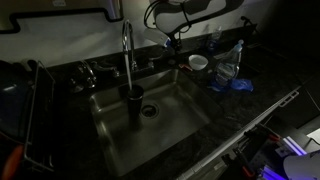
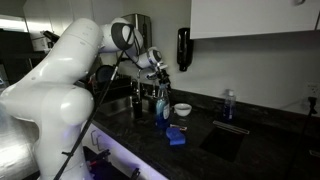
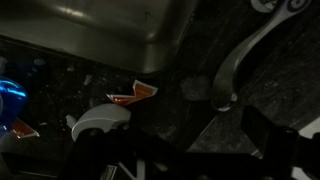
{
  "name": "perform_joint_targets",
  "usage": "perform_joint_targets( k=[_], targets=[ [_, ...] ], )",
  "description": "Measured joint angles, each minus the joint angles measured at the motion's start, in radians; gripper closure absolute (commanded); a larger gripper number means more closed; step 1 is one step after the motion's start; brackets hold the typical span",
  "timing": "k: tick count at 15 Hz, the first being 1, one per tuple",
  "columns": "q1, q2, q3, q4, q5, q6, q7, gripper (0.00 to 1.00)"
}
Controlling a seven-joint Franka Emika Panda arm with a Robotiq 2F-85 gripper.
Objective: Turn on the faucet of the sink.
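Observation:
The chrome gooseneck faucet (image 1: 127, 45) rises behind the grey steel sink (image 1: 175, 120), which holds a dark cup (image 1: 131, 98) beside the round drain (image 1: 150, 110). Small metal handles (image 1: 85, 73) sit at the faucet's base on the black countertop. My gripper (image 1: 172, 42) hangs just above the counter behind the sink, to the right of the spout; it also shows in an exterior view (image 2: 160, 72). In the wrist view a shiny lever handle (image 3: 232, 72) lies just ahead of my open, empty jaws (image 3: 185, 150), not touched. The sink rim (image 3: 110, 30) crosses the top.
A small white bowl (image 1: 198, 62), a clear water bottle (image 1: 228, 65) and a blue cloth (image 1: 236, 86) stand right of the sink. A dish rack (image 1: 35, 110) is on the left. A blue bottle (image 2: 163, 105) and blue sponge (image 2: 177, 135) sit near the arm.

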Motion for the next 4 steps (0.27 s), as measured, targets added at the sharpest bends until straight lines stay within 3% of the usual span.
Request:
perform_joint_targets(
  k=[4],
  targets=[
    [0.008, -0.047, 0.001, -0.019, -0.003, 0.076, 0.071, 0.00]
  ],
)
